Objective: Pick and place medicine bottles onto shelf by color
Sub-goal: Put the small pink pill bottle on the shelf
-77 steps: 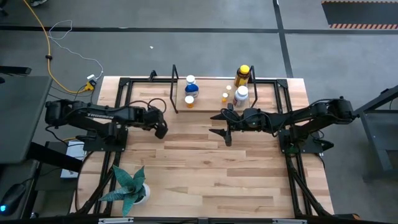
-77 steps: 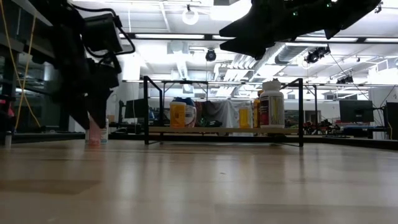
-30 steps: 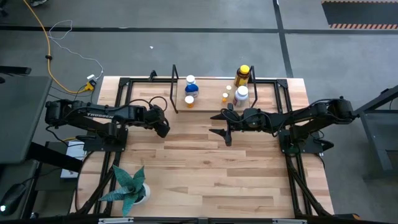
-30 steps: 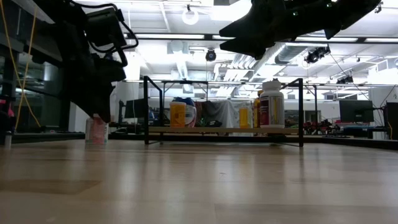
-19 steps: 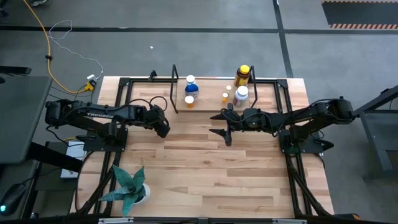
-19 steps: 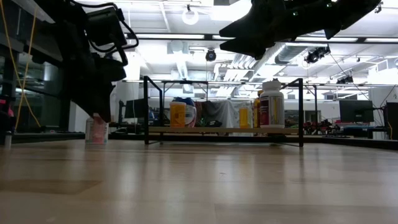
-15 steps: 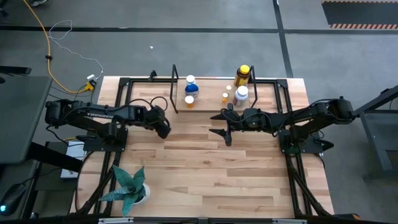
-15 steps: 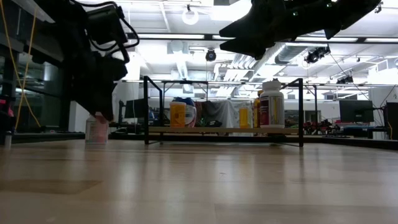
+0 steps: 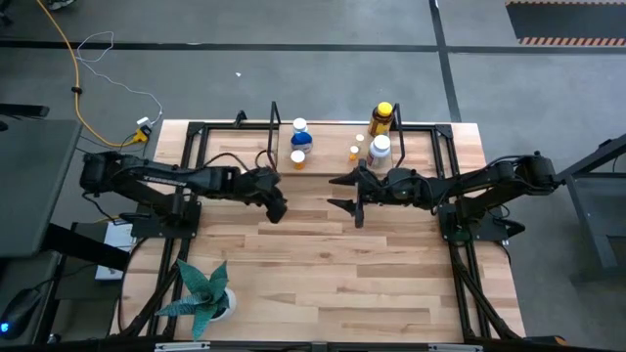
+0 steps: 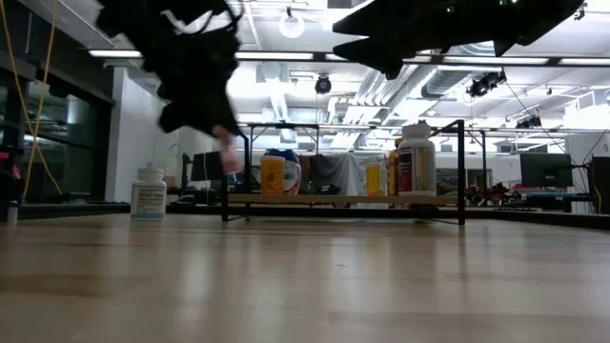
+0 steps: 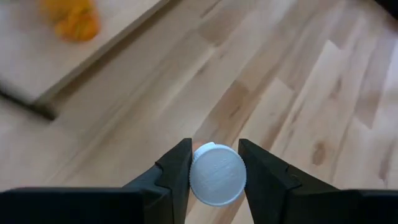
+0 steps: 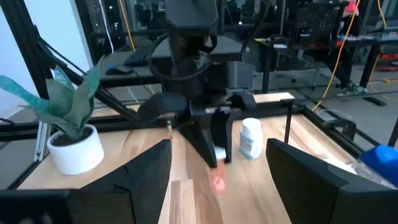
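Pale wooden tabletop (image 9: 323, 264) fills the high view, grey floor around it. On the left gripper (image 11: 211, 163), two dark fingers (image 11: 175, 171) pinch a small white-capped vial (image 11: 217, 174), seen cap-on from the wrist; the low view shows it raised off the wood, pinkish beneath the blurred gripper (image 10: 227, 152). This gripper (image 9: 279, 208) hangs just in front of the shelf (image 9: 328, 161). On that shelf stand a blue-and-white bottle (image 9: 300, 138), an orange vial (image 9: 297, 159), another orange vial (image 9: 354, 153), a white bottle (image 9: 380, 150) and an amber bottle (image 9: 381, 118). Another white bottle (image 10: 149, 193) rests on the tabletop, left of the shelf. Across from it, the right gripper (image 9: 344, 193) hovers with fingers (image 12: 146, 171) spread, empty. Near the front left corner sits a potted plant (image 9: 203, 291).
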Tool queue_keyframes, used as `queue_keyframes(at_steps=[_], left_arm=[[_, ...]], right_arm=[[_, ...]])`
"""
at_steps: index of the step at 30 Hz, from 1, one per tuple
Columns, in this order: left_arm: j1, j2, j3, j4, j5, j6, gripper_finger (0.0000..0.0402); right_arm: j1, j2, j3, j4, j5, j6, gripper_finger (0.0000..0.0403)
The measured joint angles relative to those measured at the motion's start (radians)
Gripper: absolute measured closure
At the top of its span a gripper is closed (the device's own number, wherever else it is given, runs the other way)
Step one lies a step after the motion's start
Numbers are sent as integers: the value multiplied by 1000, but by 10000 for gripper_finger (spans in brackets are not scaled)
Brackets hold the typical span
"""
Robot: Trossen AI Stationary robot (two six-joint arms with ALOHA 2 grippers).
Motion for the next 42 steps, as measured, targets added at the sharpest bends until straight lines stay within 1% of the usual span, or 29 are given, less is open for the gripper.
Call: queue_keyframes(at_steps=[2,5,9,11,15,17,23,29,32,36,42], left_arm=[[3,66,65,-12,0,49,289],[32,185,191,-77,-4,117,289],[84,336,375,-150,-58,213,289],[110,402,470,-171,-60,258,289],[148,509,646,-180,-52,358,289],[165,558,728,-222,-52,399,289],[205,706,924,-310,-19,459,289],[228,814,1038,-319,-16,501,289],[243,852,1088,-325,19,501,289],[264,886,1105,-326,54,500,289],[296,900,1108,-311,95,497,289]], right_arm=[[0,0,0,12,-5,-9,148],[6,-12,0,18,-7,-22,148],[30,-44,0,12,-10,-25,148],[46,-60,0,9,-14,-41,148],[79,-82,0,7,-19,-77,148],[93,-89,0,5,-19,-88,148],[113,-106,0,1,-19,-96,148],[113,-106,0,-3,-18,-96,148],[113,-106,0,-2,-18,-96,148],[113,-106,0,-2,-18,-96,148],[113,-106,0,-2,-18,-96,148]])
